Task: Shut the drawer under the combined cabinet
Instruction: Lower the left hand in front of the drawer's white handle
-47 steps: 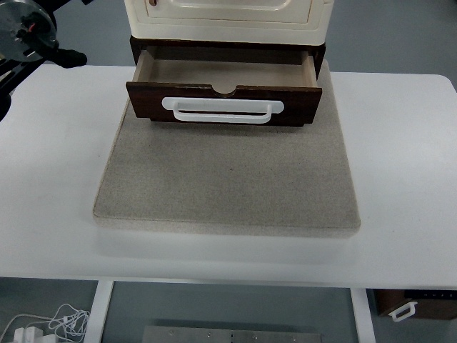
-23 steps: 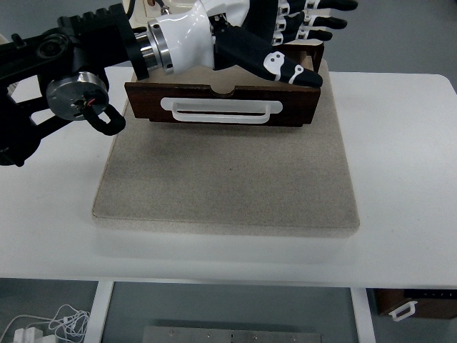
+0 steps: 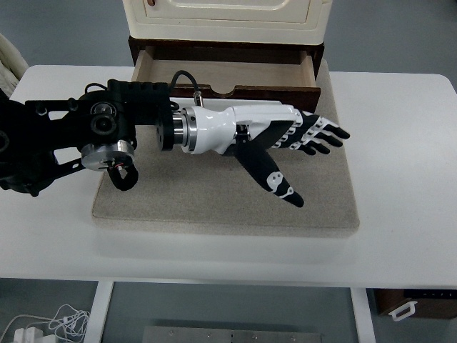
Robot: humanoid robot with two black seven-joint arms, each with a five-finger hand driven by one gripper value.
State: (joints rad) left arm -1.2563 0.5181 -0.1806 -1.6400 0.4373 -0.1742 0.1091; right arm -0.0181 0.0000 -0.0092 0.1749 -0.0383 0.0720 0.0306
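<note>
Top view. Drawer stands pulled out from under the cream cabinet, at the far edge of the grey mat on the white desk. Its inside looks empty; most of the dark front panel is hidden behind the arm.

Left hand reaches in from the left, lying flat across the drawer front, fingers spread and straight, thumb angled down toward the near side. It holds nothing. Whether the hand touches the panel cannot be told. Right hand not visible.

Step in hand, as judged: set the hand against the drawer front and push it straight back. Best done with contact near the panel's middle, pushing squarely so the drawer does not skew in its slot.

Room: mat in front lies open; desk free on both sides. Cabinet face overhangs the drawer, so fingers should stay low on the panel.
</note>
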